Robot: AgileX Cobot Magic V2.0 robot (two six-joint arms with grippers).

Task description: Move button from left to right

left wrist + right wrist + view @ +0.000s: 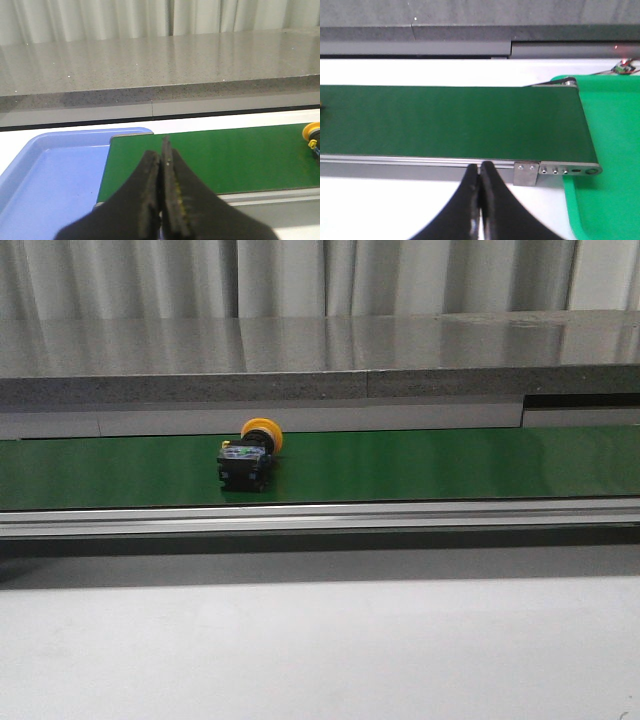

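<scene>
Button (249,455): lying on its side on the green belt (450,465), yellow cap toward the far edge, black body toward the near rail (400,517).
Button vs left jaws: well apart; in the left wrist view only part of the cap and black body shows at the frame border (312,134), far along the belt from the fingertips.
Button vs right jaws: well apart; not clearly in the right wrist view, just a dark sliver at the belt's far end that I can't identify.
Handling (judgement): rigid plastic block, light, not fragile. Round cap is smooth and would likely slip or roll; flat black sides are the better faces.
Grip point (judgement): across the black body, jaws on the two flat sides, clear of the pale greenish part on top.
Left gripper (161,150): fingers pressed together, nothing between them, touching nothing; tips hang over the belt end just beside the blue tray (45,175).
Right gripper (480,172): fingers closed tip to tip, empty, no contact; tips sit over the near rail, near the belt's end roller and the green tray (610,150).
Status (judgement): pick not started; whichever arm goes must open its jaws first.
</scene>
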